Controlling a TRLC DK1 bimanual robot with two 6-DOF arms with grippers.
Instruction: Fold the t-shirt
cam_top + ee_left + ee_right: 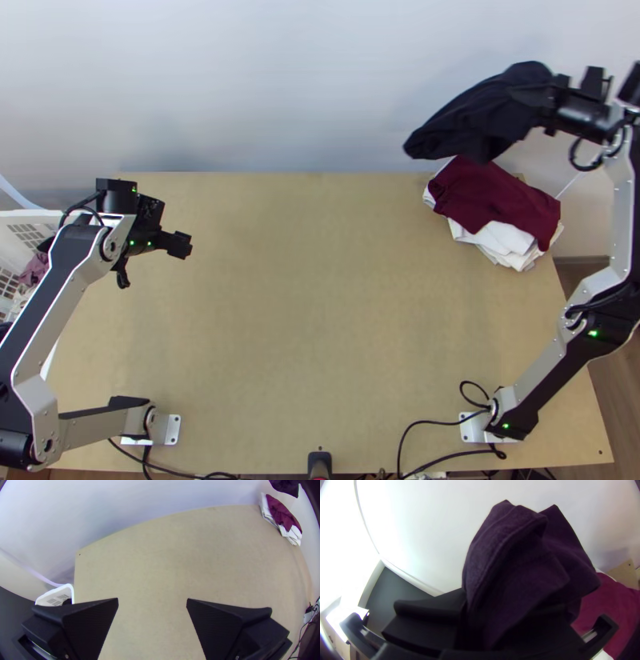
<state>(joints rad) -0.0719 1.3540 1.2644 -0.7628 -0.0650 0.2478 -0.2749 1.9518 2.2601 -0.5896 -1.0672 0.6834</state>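
My right gripper (538, 102) has the dark t-shirt (474, 118) pinched between its fingers, bunched and hanging, far right by the maroon and white clothes pile (506, 206). My left gripper (154, 254), fingers spread, is over the table's (320, 320) left side.

dark tee (480, 116): kinda blurry, upper right of the top view, can't count the layers; the left wrist view's top edge chops it too
right claw (564, 106): fingertips buried in the cloth
maroon cloth (500, 196): far end tucked behind the tee in the top view, right wrist view cuts it at lower right
right arm (604, 334): clipped by the top view's right edge
left arm (52, 296): elbow clipped at lower left
white basket (32, 214): cut at the left edge, partly behind that arm, contents too small to make out
black gadget (319, 461): bottom edge slices it, no clue what it is
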